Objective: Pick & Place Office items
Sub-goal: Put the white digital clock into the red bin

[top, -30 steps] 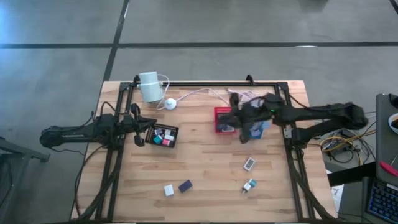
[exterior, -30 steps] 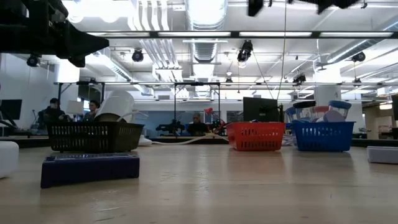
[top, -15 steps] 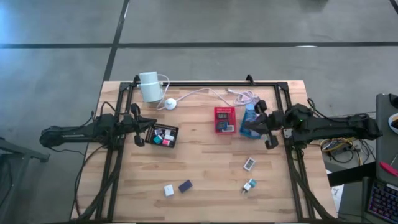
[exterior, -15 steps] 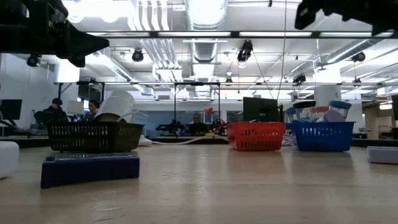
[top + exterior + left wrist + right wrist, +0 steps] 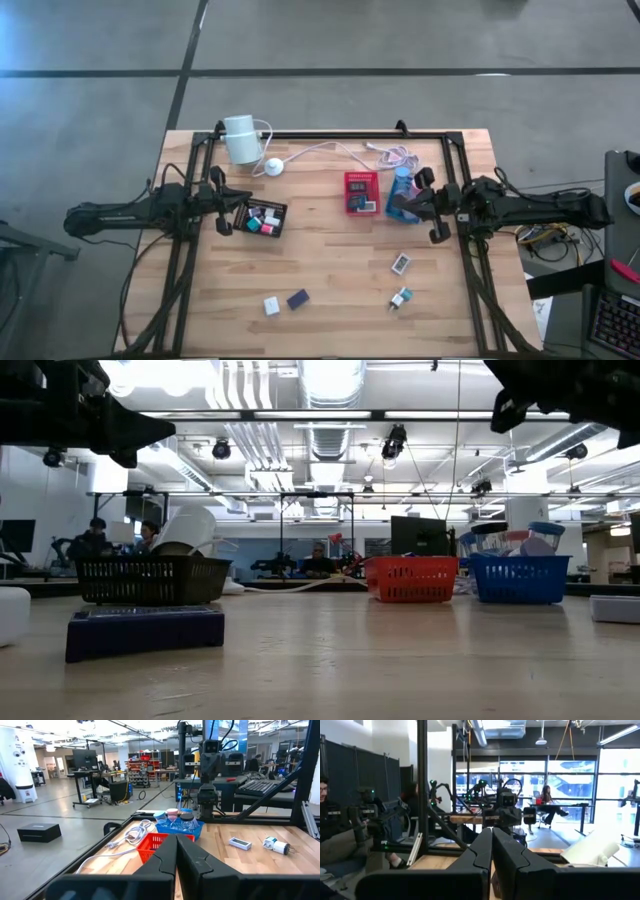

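Wooden planks make up the counter (image 5: 330, 270), which sits on a grey floor and is ringed by a black frame. At the left middle of the high view the left gripper (image 5: 229, 212) hangs just beside the black tray (image 5: 282, 222), its fingers (image 5: 167, 857) pressed together on nothing. At the right middle the right gripper (image 5: 405, 206) sits over the edge of the blue tray (image 5: 402, 186), its fingers (image 5: 482, 847) likewise closed and empty.

The office items are split up. Several small white, teal and pink pieces (image 5: 260, 219) lie in the black tray, and a few more rest in the red tray (image 5: 361, 177) at centre. Four lie loose on the bare wood in the lower half: a white piece (image 5: 271, 305) next to a dark blue one (image 5: 297, 298) at lower centre, a white rectangular piece (image 5: 400, 263) to the right, and below it a teal-and-white piece (image 5: 400, 298), possibly a small plug.

A white cylinder (image 5: 240, 138) with its cable (image 5: 320, 150) and round puck (image 5: 273, 167) lies at the upper left of the counter.
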